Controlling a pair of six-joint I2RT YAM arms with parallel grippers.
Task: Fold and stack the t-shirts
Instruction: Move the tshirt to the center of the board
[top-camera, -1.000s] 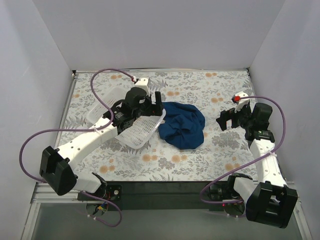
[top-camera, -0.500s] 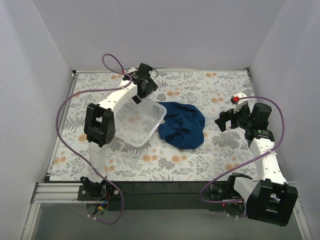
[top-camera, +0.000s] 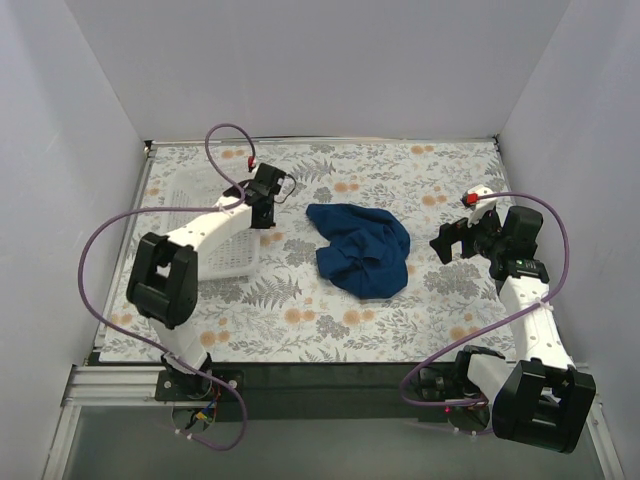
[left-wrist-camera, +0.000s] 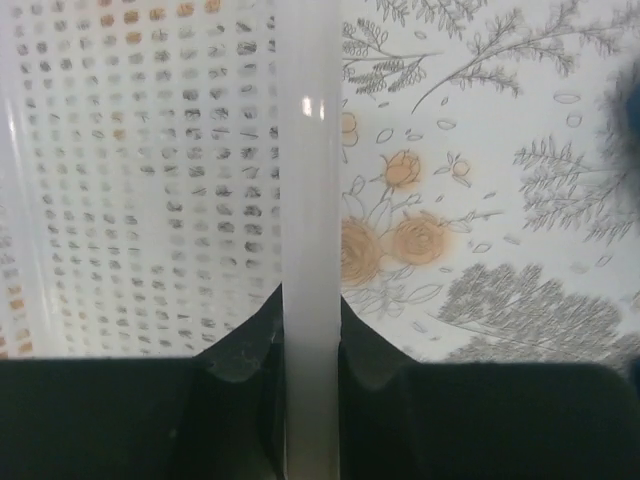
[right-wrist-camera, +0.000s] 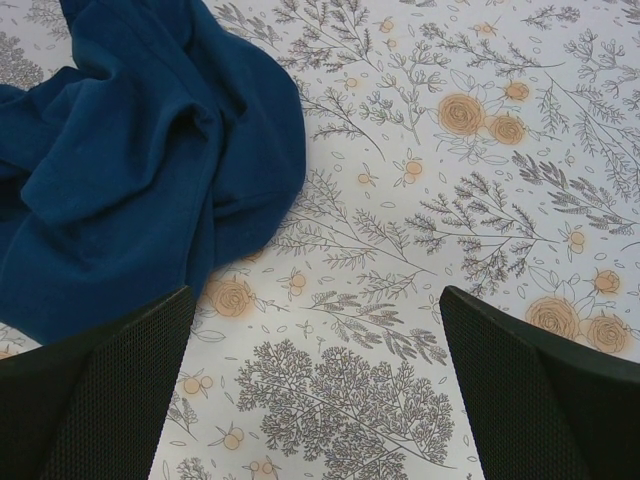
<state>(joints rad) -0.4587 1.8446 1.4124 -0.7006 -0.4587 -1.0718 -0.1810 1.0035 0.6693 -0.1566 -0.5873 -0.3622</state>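
- Plain white walls (top-camera: 320, 70) are closing in a table covered by a floral tablecloth (top-camera: 430, 180), with both arm bases sitting at its near edge.
- The navy t-shirt (top-camera: 360, 250) is lying crumpled in a heap around the middle of the cloth, a little to the right. No print, collar or sleeve is showing clearly.
- The left gripper (left-wrist-camera: 311, 335) is pinching the rim of the white mesh basket (top-camera: 232, 258), with a dark finger pressing on each side of the rim. The basket is resting at the left of the table, apart from the shirt.
- The right gripper (right-wrist-camera: 315, 330) is hovering with its fingers spread wide and holding nothing. It is sitting near the shirt's right edge but not touching it.
- Folding is not looking started; the step in hand seems to be dealing with the basket.
- Risks from here:
  - The grip on the basket is only taking in a thin rim, so a quick swing could be letting the basket twist or slip out.
  - If the basket is dragged towards the centre, its edge could be catching the cloth heap and bunching it further.
  - With the shirt this rumpled, the right fingers could be closing on several layers at once, lifting a wad rather than a clean edge.
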